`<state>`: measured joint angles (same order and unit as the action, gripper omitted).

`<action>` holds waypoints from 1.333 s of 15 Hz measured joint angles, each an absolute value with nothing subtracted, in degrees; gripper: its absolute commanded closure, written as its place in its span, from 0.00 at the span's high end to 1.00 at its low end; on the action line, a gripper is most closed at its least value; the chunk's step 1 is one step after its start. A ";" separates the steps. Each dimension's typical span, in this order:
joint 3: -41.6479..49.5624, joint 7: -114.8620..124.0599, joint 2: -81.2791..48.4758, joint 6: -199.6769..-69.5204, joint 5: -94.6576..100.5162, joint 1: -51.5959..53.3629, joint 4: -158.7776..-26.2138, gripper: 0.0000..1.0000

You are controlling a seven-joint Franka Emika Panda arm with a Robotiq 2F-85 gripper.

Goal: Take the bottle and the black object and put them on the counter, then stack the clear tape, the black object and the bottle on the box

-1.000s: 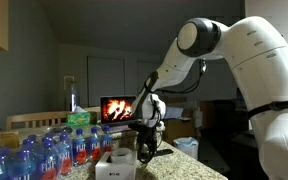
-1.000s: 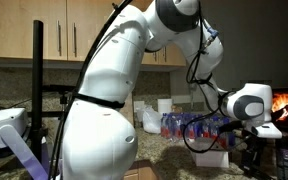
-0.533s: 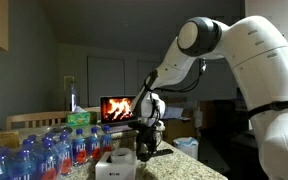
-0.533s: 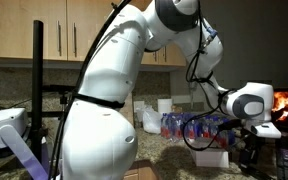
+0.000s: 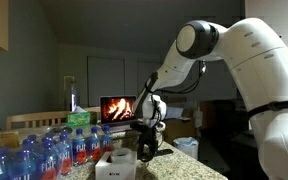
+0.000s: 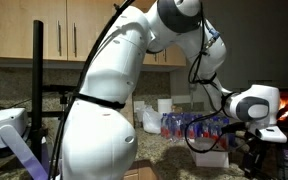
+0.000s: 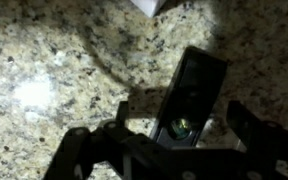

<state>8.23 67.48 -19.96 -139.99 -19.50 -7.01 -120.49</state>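
While the arm [image 5: 199, 45] bends over the granite counter [image 7: 44, 60], the white box [image 5: 112, 166] sits near the gripper [image 7: 159, 125], whose jaws stand wide apart, gripping nothing, flanking the dark object [image 7: 194, 85].

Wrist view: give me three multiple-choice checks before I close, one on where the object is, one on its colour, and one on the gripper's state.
1. The object is:
A. on the granite counter
B. on top of the white box
C. in a sink

2. Its colour is:
A. red
B. dark, near black
C. yellow

3. The gripper is:
A. shut on the object
B. shut and empty
C. open

Answers:
1 A: speckled stone shows all around the object.
2 B: it looks almost black against the pale stone.
3 C: the fingers stand wide apart, one on each side of the object, not touching it.
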 measured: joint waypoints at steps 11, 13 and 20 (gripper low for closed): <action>9.34 68.82 -21.54 -139.28 -18.59 -6.33 -118.48 0.42; 9.37 68.90 -21.49 -139.28 -18.53 -6.28 -118.17 0.28; 9.70 69.27 -21.13 -139.33 -18.47 -5.79 -118.13 0.18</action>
<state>9.70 69.27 -21.13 -139.33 -18.47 -5.79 -118.13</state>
